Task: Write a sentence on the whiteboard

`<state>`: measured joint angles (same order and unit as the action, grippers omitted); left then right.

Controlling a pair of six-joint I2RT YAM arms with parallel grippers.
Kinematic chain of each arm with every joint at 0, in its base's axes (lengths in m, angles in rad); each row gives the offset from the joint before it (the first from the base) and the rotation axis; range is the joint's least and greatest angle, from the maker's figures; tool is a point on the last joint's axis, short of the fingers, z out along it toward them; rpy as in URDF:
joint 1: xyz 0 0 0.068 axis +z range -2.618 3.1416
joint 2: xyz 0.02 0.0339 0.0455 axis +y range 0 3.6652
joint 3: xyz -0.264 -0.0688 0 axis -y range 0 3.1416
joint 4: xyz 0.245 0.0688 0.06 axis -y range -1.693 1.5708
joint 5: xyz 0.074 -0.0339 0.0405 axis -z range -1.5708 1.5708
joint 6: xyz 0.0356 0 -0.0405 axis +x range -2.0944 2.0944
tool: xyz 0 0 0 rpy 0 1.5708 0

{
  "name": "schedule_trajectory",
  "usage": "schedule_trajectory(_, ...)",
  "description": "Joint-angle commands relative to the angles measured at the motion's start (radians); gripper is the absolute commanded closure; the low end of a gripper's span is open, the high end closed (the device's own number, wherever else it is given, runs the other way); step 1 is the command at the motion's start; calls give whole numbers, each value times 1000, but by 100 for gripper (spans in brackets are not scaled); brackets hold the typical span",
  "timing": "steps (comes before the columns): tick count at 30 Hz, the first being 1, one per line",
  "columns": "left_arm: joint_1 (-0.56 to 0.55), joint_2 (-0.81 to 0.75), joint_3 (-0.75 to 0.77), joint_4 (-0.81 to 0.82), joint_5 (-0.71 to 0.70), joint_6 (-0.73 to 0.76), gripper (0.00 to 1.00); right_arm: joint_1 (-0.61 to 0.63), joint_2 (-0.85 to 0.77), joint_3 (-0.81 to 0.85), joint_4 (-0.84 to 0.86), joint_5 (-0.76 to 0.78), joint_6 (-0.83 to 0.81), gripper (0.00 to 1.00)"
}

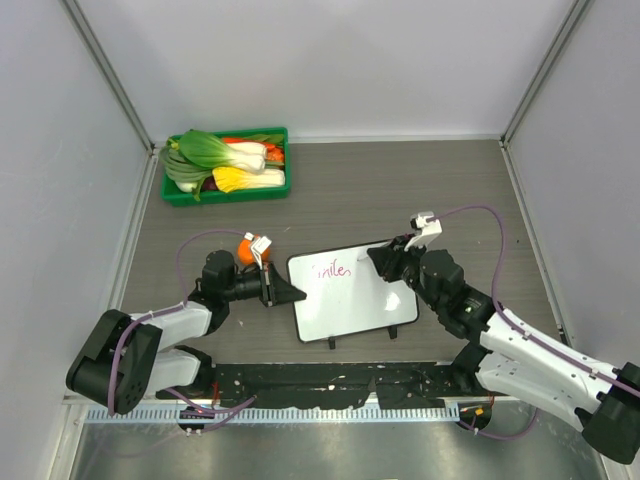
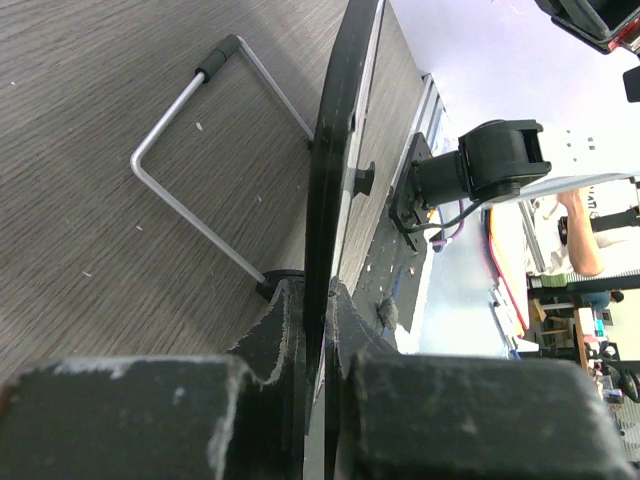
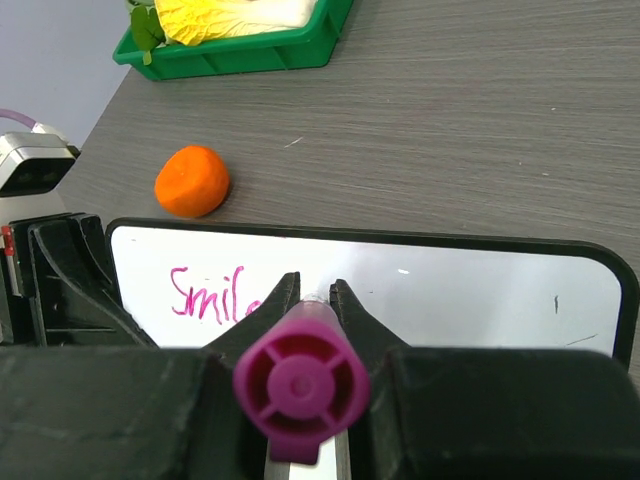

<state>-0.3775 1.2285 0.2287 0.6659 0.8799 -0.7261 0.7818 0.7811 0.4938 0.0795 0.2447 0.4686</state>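
1. The pen [image 3: 300, 385] sits between the jaws of the right gripper [image 3: 312, 286]. Only its round back end shows; its tip is hidden.
2. The pink word [image 3: 208, 294] runs behind those jaws, so its end is hidden.
3. Far past those jaws, the green tray [image 3: 250, 50] is cut off by the top edge.
4. Between the jaws of the left gripper [image 2: 318, 297], the board [image 2: 335, 150] shows only its thin edge, not its white face.
5. From above, the orange [image 1: 243, 252] behind the left jaws is partly hidden.
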Motion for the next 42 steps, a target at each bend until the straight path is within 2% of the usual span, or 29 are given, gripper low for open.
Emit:
schedule_trajectory(1, 5, 17, 4, -57, -116, 83, 100, 4, 20, 12, 78, 18, -8, 99)
schedule_trajectory(18, 3, 11, 3, -60, -114, 83, 100, 2, 41, 11, 88, 59, 19, 99)
schedule_trajectory(42, 5, -4, 0, -69, -121, 88, 100, 4, -6, -77, 17, 8, 67, 99)
